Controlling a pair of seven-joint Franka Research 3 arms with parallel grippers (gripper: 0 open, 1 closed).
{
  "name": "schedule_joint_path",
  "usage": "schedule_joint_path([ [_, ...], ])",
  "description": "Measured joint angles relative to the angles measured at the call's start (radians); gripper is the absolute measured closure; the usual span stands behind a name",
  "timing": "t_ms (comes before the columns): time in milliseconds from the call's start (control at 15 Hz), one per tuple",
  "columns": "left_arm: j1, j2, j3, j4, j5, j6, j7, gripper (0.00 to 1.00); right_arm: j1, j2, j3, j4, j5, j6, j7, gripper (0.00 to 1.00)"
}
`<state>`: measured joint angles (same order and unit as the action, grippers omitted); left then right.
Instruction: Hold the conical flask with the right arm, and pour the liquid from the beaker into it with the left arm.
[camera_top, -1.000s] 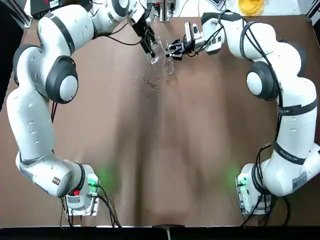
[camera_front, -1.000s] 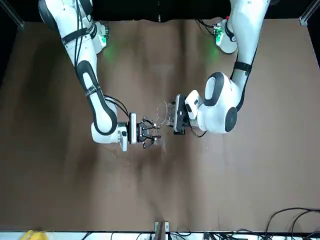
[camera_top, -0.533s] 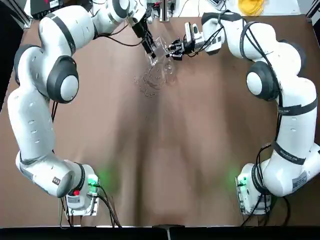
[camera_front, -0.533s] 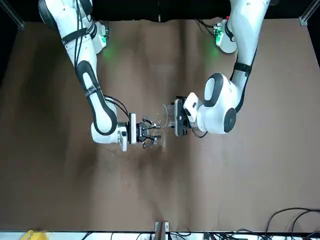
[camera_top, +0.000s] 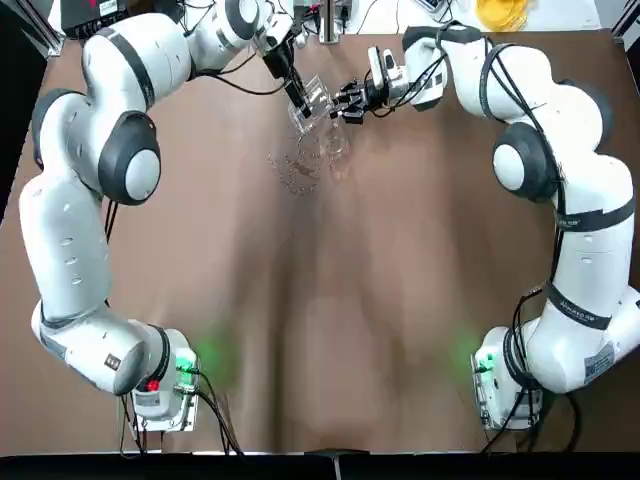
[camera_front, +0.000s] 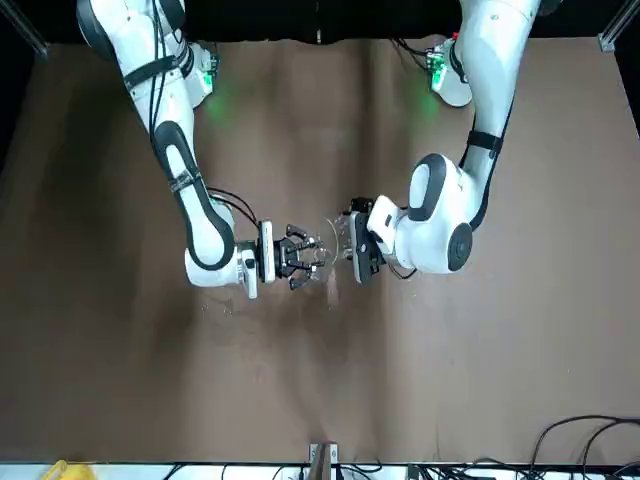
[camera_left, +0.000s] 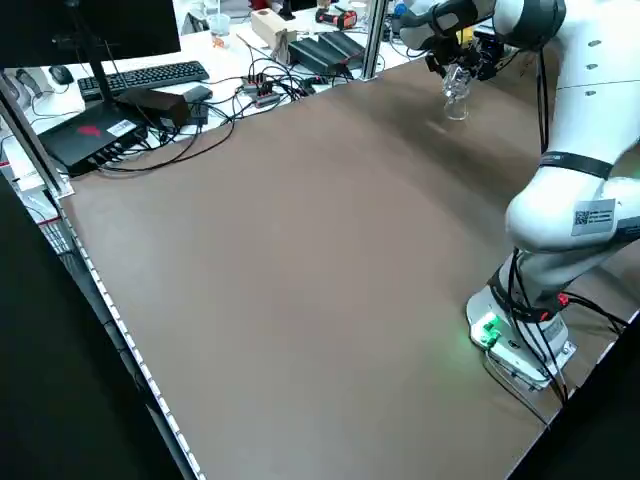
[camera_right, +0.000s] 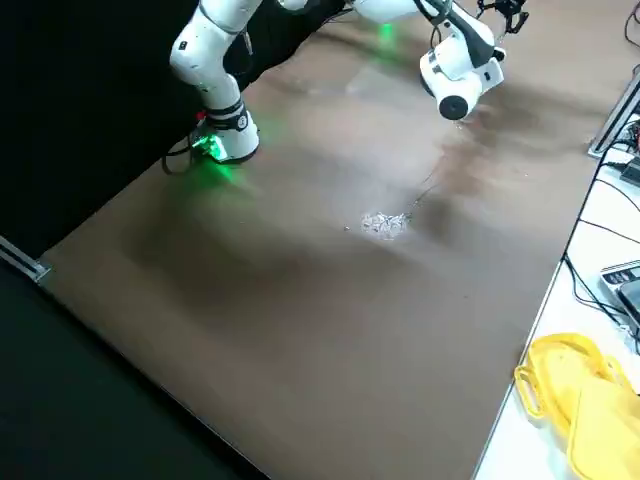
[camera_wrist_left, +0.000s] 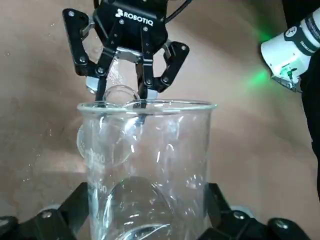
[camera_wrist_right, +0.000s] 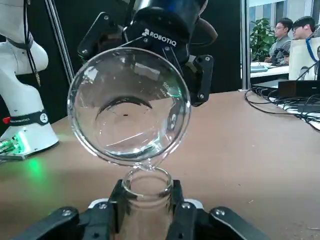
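My left gripper (camera_top: 297, 97) is shut on the beaker (camera_top: 313, 97), a small clear glass tipped over the neck of the conical flask (camera_top: 322, 143) at the table's far middle. In the right wrist view the beaker's (camera_wrist_right: 130, 102) mouth leans just above the flask's neck (camera_wrist_right: 146, 186), and the liquid (camera_wrist_right: 127, 144) lies against the lower wall of the beaker. My right gripper (camera_top: 349, 100) is shut on that neck. In the left wrist view the beaker (camera_wrist_left: 150, 165) sits between my left fingers (camera_wrist_left: 75, 205), with the right gripper (camera_wrist_left: 121, 85) beyond it. The front view has both grippers almost touching, right (camera_front: 303, 257), left (camera_front: 357, 252).
A yellow container (camera_top: 500, 12) lies past the table's far edge. A keyboard (camera_left: 150, 75), cables and boxes crowd the bench beyond the robot's left side. People (camera_wrist_right: 292, 25) sit in the room behind. Bright glints (camera_right: 382, 223) show on the brown tabletop (camera_top: 330, 300).
The left gripper has swung the beaker a little toward the far edge and tipped it further. The right gripper has shifted slightly toward it, closing the gap.
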<state>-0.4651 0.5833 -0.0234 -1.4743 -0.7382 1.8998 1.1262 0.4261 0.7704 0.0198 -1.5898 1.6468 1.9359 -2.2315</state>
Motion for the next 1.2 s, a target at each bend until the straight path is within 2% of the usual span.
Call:
schedule_joint_path([
  [1200,-0.02,-0.002,0.003,0.012,0.091,-0.027,-0.088,0.03,0.022,0.0,-0.006,-0.006,-0.001,0.022,0.0,0.61],
])
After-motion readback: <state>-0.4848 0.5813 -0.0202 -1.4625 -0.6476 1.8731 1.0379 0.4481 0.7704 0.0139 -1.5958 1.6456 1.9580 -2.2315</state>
